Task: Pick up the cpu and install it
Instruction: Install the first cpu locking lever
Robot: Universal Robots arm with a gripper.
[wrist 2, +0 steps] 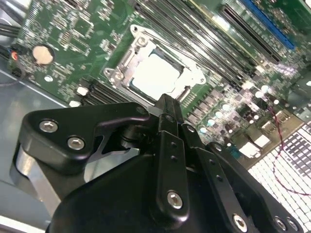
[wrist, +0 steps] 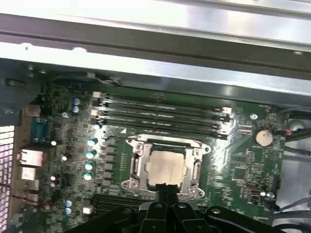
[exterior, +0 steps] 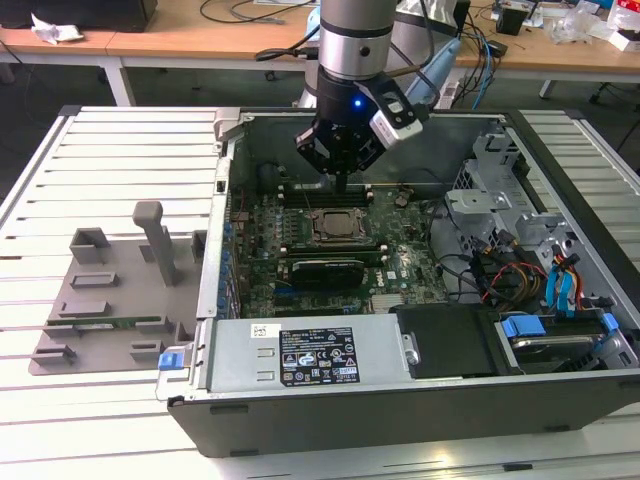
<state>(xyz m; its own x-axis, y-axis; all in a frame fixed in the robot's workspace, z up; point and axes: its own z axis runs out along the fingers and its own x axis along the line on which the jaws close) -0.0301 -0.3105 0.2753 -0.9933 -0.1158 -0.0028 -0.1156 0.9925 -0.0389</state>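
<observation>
Silver-grey cpu [wrist: 165,166] lay flat inside metal-framed socket [wrist: 137,158], mid-frame on green motherboard [exterior: 400,265], within open computer case [exterior: 300,420]. Hand [exterior: 342,181] hovered just above socket's edge, upper centre of exterior view, fingers clenched together, gripping nothing, apart from chip. Judgement: placing step looked done, cpu out of grip. Whether chip sat fully flush, could not tell. Any further contact would call for light, vertical touch, memory slots [wrist: 160,114] being close beside.
</observation>
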